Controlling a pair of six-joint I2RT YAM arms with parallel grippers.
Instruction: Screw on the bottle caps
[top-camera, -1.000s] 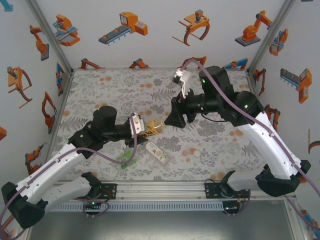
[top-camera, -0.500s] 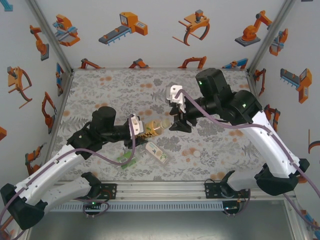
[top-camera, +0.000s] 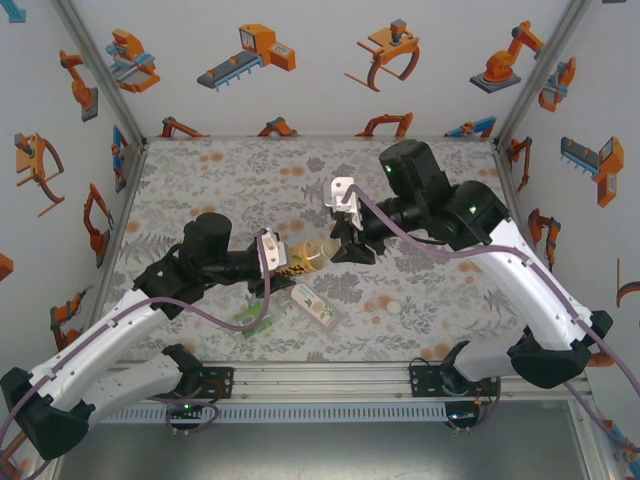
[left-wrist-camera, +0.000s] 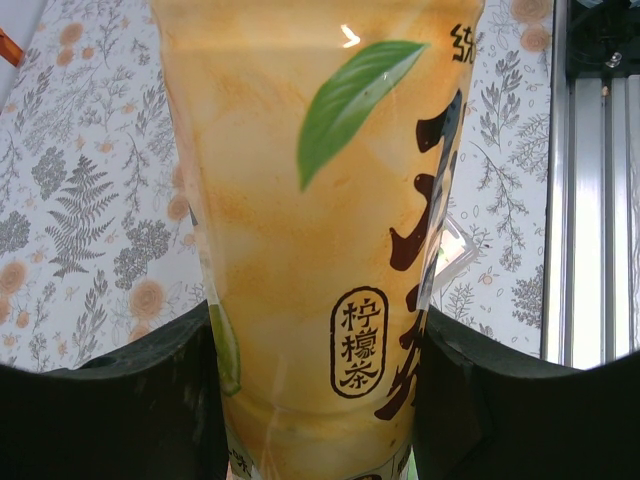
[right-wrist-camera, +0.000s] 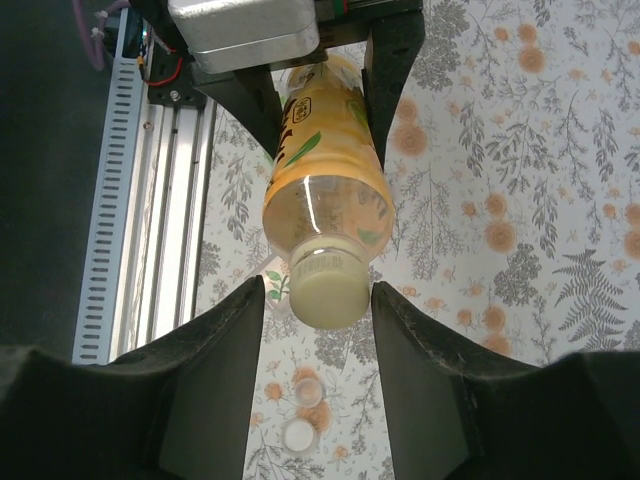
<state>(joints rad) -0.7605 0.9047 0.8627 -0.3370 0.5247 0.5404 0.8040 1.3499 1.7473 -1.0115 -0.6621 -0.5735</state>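
The amber-yellow clear plastic bottle (right-wrist-camera: 322, 190) is pinched by the left pincer (left-wrist-camera: 315, 325). The right pincer (right-wrist-camera: 318, 288), spread around the pale round screw cap (right-wrist-camera: 326, 296), should be closed squarely before twisting.

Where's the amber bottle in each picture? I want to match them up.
Top external: amber bottle at centre, held sideways.
Left wrist: bottle in the middle, very close.
Right wrist: bottle upper centre, cap toward the camera.
Shared landmark: the floral table behind it.

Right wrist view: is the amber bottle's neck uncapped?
No, a pale cap sits on the amber bottle's neck, between the right gripper's fingers.
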